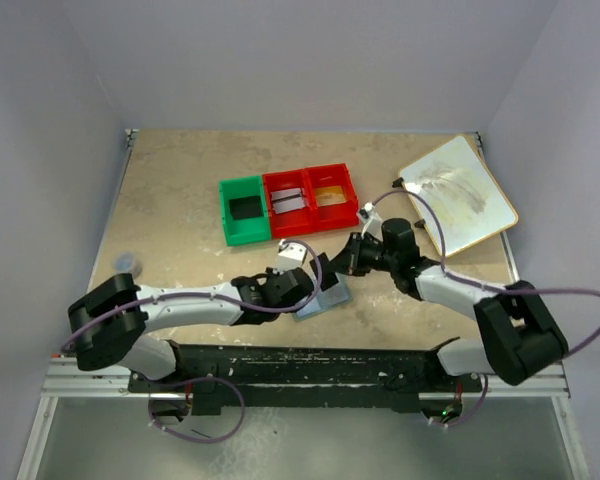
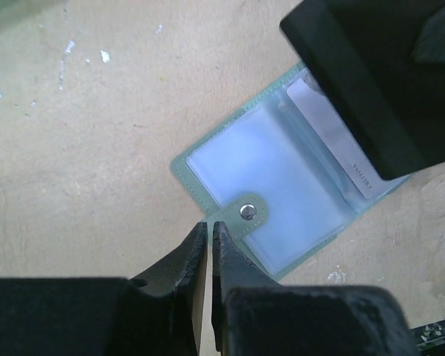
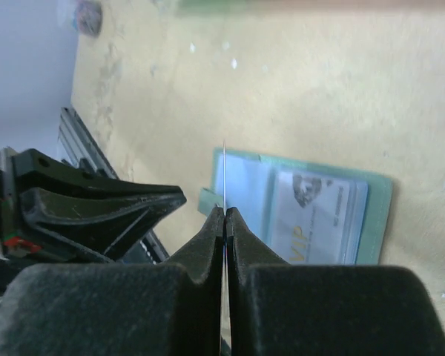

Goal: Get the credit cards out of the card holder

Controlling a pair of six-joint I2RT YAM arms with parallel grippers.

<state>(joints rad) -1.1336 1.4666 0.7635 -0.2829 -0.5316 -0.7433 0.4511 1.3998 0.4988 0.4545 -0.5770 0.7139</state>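
Nearest, at 9 o'clock of the card holder: left gripper, clenched to a sliver, tips touching the near edge of the snap tab; impossible to tell whether nipping it or merely pinning it. Card holder lying open and flat near table centre, pale pockets up; tab-side pocket apparently bare; the other, toward 2 o'clock in the left wrist view, holding a VIP card. Just above, right gripper, clamped on a thin credit card seen edge-on. Farther, toward 12 o'clock: green bin and red bins; at 1 o'clock, cream board. Remaining card judged light, stiff, slick, likely snug in its sleeve; best pinched at an exposed edge, with the holder pinned by the tab.
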